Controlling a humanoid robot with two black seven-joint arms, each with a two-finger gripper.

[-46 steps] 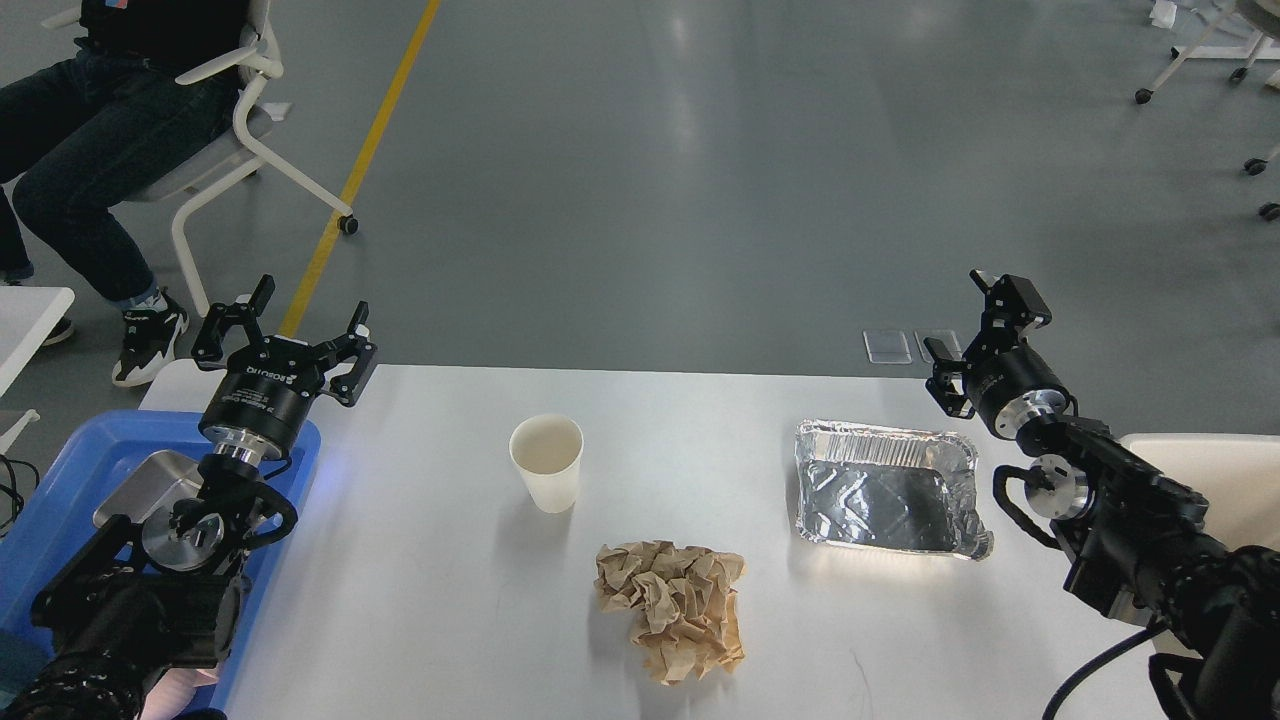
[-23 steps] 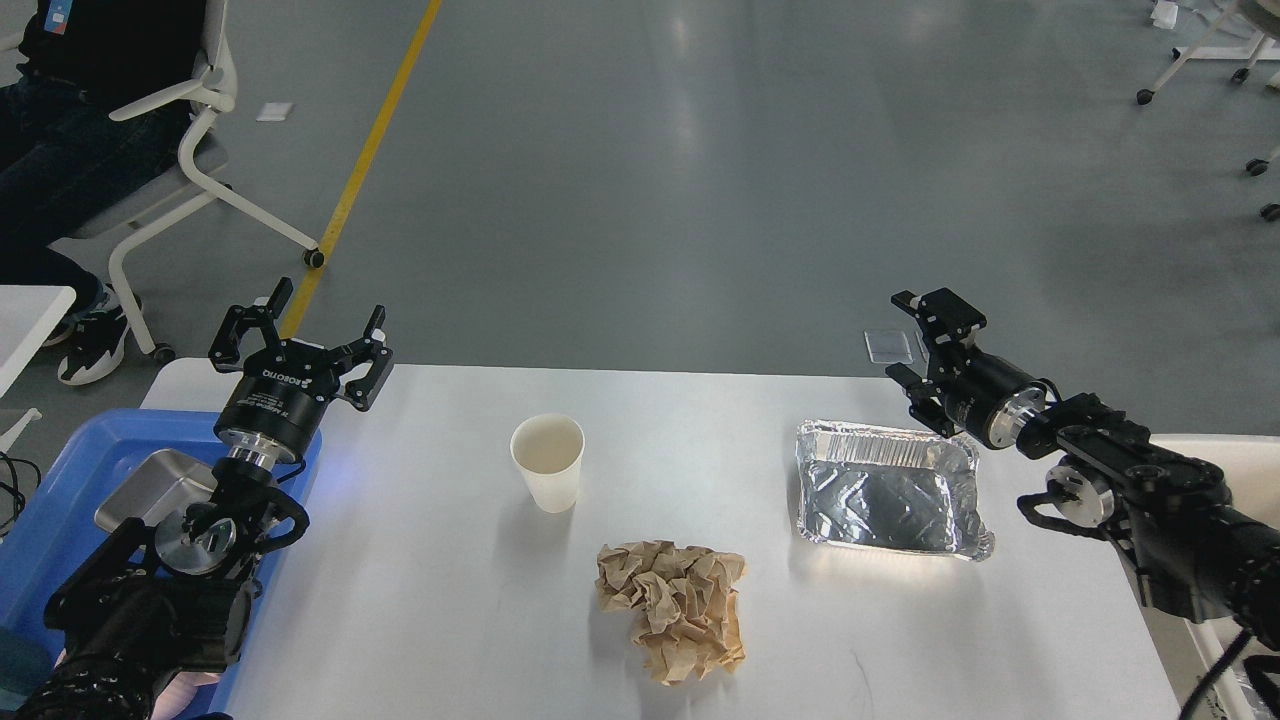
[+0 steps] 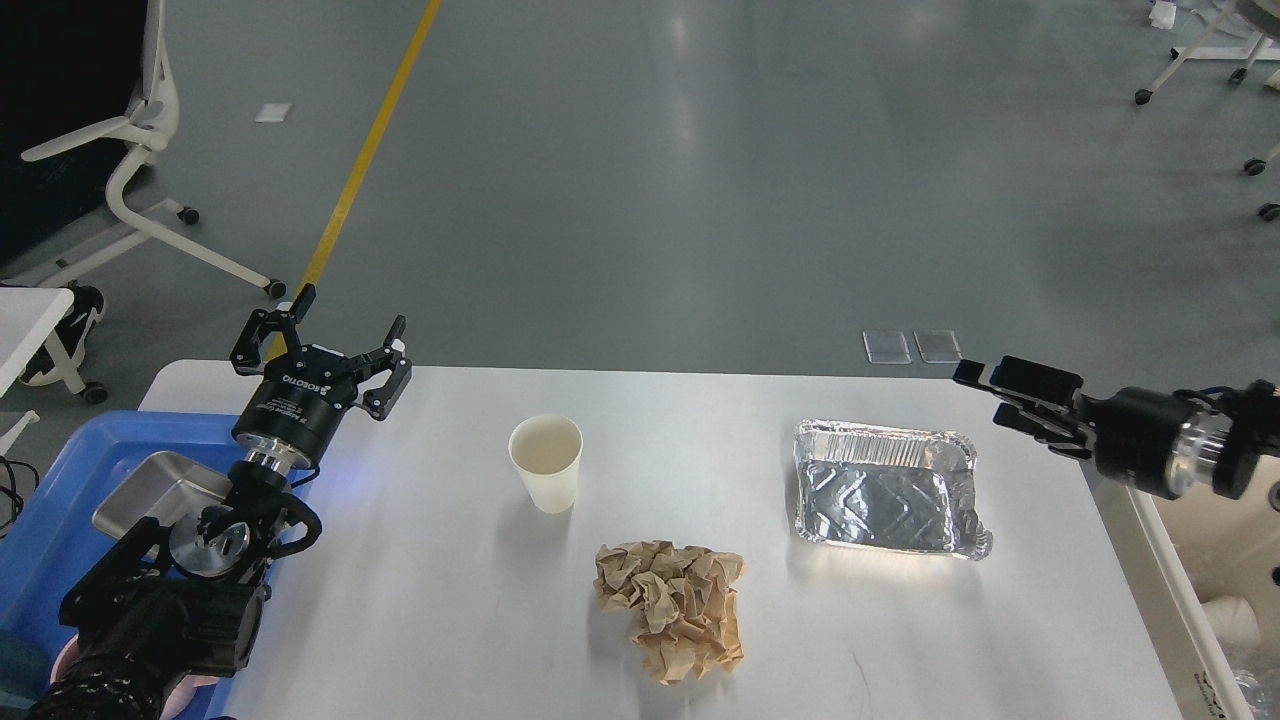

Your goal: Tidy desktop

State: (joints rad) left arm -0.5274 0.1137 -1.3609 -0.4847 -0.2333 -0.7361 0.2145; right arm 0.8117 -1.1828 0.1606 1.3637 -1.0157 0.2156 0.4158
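Three light, easily crushed leftovers, a paper cup (image 3: 545,472), a crumpled brown paper wad (image 3: 672,608) and a foil tray (image 3: 884,489) best taken by its rim, sit on the white desktop (image 3: 440,600), left gripper (image 3: 325,345) spread wide and empty, right gripper's (image 3: 985,388) fingers open and empty.

Head view: you are looking forward and down from the robot's head onto the bench (image 3: 450,600).
Nearness: close.
Beyond: grey floor (image 3: 700,180) is filling the upper frame.
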